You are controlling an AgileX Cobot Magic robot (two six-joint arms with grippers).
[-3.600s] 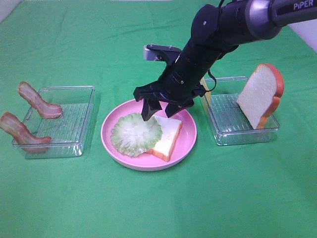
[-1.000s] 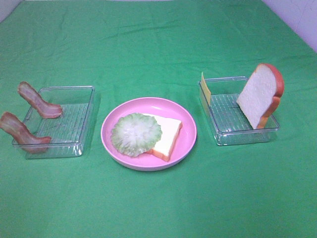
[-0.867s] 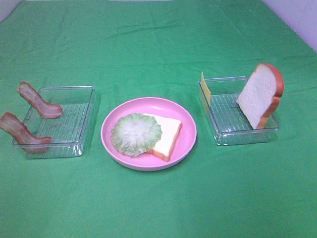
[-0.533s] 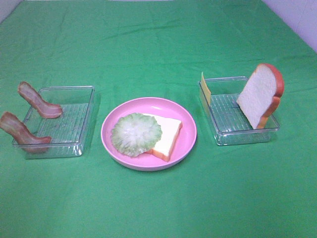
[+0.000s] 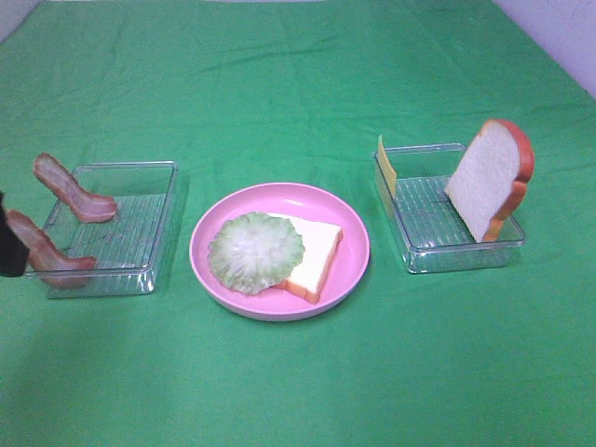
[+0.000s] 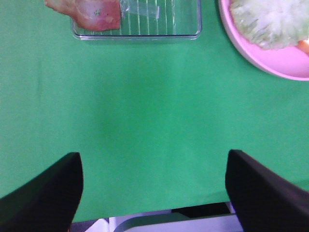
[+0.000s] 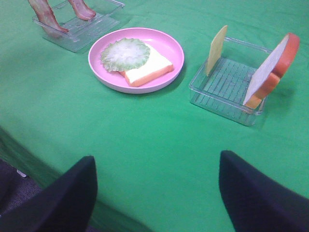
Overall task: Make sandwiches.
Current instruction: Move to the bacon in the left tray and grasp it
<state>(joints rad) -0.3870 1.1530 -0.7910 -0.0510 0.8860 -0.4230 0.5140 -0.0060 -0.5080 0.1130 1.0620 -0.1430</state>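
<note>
Bacon step next, prob. Got left gripper (image 6: 153,193) wide open & empty, right gripper (image 7: 154,193) ditto. Gotta line up w/ nearer bacon strip (image 5: 42,247), pinch mid-strip, avoid clipping tray (image 5: 126,166) rim.

Nothing to read here
I find no word, number, brand or sign on any surface in my three views
</note>
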